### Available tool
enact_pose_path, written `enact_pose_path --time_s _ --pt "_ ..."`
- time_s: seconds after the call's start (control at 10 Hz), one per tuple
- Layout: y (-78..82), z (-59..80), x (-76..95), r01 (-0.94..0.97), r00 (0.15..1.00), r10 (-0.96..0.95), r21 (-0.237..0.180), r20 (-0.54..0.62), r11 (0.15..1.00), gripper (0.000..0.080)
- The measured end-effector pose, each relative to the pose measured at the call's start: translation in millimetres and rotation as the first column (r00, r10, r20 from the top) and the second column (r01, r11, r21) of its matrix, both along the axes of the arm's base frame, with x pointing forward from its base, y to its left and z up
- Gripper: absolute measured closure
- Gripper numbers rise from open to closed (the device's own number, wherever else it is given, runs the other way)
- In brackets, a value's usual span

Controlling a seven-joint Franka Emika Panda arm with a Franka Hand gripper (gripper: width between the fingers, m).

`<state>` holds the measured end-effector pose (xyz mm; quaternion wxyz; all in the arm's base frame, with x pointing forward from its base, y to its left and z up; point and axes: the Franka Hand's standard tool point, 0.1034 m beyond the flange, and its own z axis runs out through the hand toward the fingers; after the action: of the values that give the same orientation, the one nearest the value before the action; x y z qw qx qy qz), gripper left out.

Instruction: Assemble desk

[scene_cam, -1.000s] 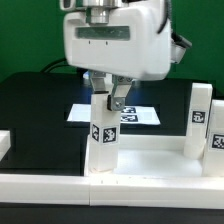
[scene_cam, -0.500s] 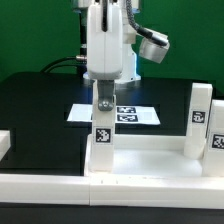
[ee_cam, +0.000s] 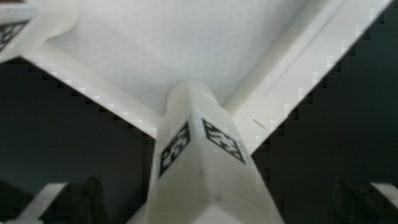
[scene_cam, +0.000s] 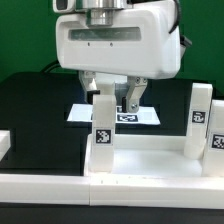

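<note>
The desk's large white panel (scene_cam: 150, 160) lies flat at the front of the table. One white square-section leg (scene_cam: 102, 135) with a black-and-white tag stands upright on the panel near its corner. My gripper (scene_cam: 112, 95) hangs over the top of this leg, a finger on each side, jaws spread and open. In the wrist view the leg (ee_cam: 205, 150) rises between the dark fingers (ee_cam: 71, 200) with a gap on each side, above the panel (ee_cam: 178, 50). A second tagged leg (scene_cam: 201, 118) stands upright at the exterior view's right.
The marker board (scene_cam: 148, 115) lies on the black table behind the leg. Another tagged white part (scene_cam: 214, 143) sits at the right edge beside the second leg. A white block (scene_cam: 4, 146) shows at the left edge.
The gripper head has turned about its vertical axis: broad face a second ago, narrow side half a second ago, broad face again now, fingers spread round the leg's top. The leg stays upright.
</note>
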<state>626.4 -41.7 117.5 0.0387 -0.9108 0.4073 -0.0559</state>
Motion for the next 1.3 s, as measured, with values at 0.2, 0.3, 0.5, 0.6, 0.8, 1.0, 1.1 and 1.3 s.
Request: enact_pose_path --time_s 0.2,0.3,0.5,0.6,0.8,1.0,1.1,1.3 --pt "-1.3 0.0 -0.1 -0.102 0.995 0.102 -0.017 0.001 0.995 0.0153" --pt "-2.6 0.1 -0.2 -0.209 0.978 0.209 -0.038 -0.003 0.977 0.0151" --pt "-2.7 2.9 4.7 -0.57 0.821 0.569 -0.114 -0.042 0.814 0.0151" --pt "-2.8 -0.9 3.9 -0.681 0.732 0.679 -0.109 -0.062 0.724 0.0151" --pt "-3.1 -0.6 4.0 -0.649 0.76 0.647 -0.107 -0.058 0.753 0.0179" --pt "-2.9 -0.8 4.0 -0.555 0.832 0.553 -0.097 -0.048 0.826 0.0327" --pt "-2.9 -0.9 4.0 -0.5 0.866 0.498 -0.091 -0.044 0.861 0.0478" --pt "-3.0 -0.7 4.6 -0.354 0.935 0.353 -0.082 -0.029 0.932 0.0514"
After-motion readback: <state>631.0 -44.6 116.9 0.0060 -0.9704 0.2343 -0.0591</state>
